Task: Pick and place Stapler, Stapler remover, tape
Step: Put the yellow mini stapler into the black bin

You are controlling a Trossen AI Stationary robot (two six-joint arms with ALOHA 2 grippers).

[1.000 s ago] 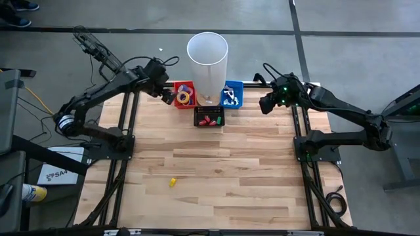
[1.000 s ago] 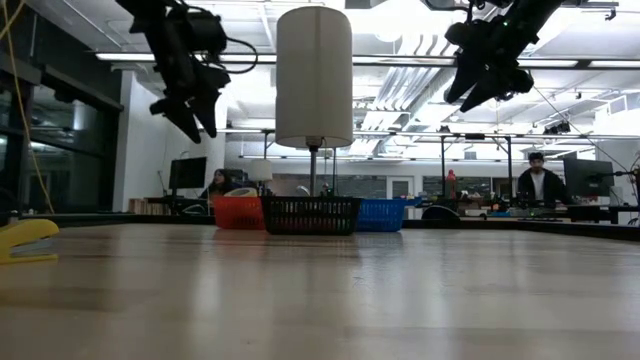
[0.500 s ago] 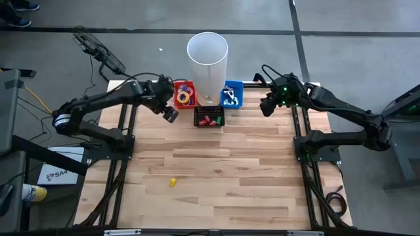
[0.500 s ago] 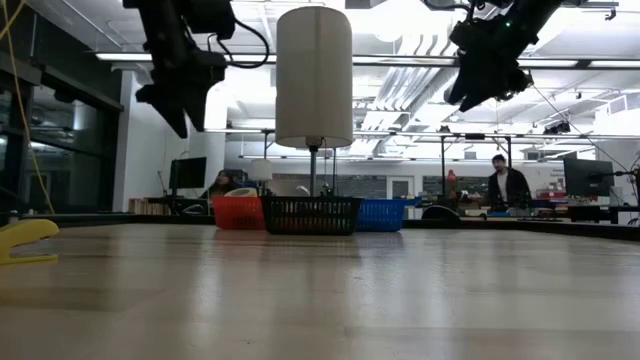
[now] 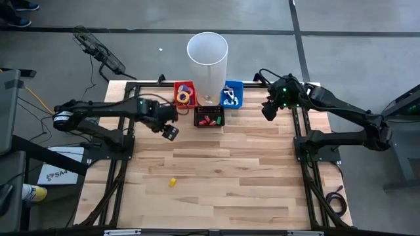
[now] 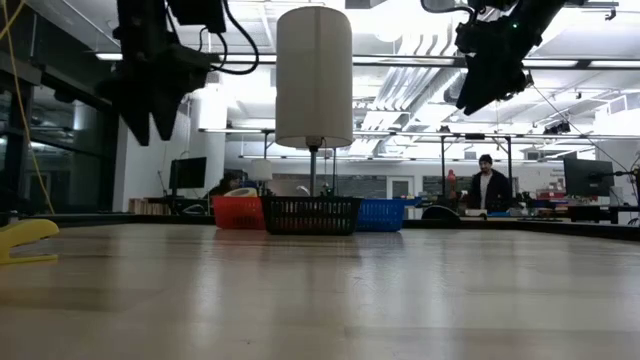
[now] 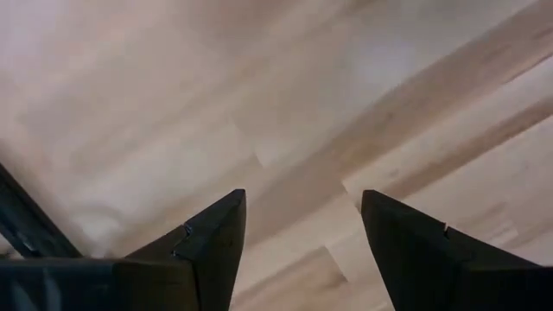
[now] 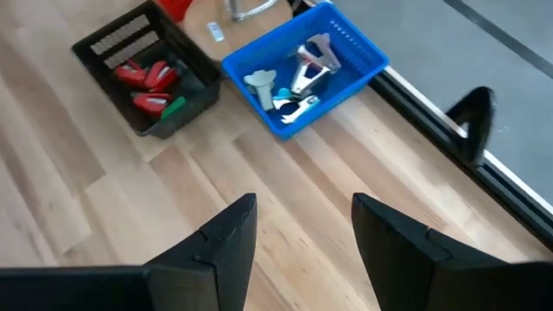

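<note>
Your left gripper (image 5: 169, 133), jaws spread and empty, hangs above bare planks, while the small yellow stapler (image 5: 172, 182) lies well apart nearer the front edge, so a hasty drop risks skidding that slick plastic wedge along the smooth wooden table (image 5: 249, 170). Your right gripper (image 5: 268, 113) waits released beside the blue basket (image 8: 346, 65); tape (image 5: 183, 98) rings fill the red basket (image 5: 186, 86).

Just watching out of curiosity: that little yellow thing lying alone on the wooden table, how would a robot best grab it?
The yellow stapler lies flat on bare table, so coming straight down from above looks best. It seems longer than wide, so the fingers should probably close across its narrow middle. The open left gripper hovers nearest; the open right gripper waits by the blue bin.
</note>
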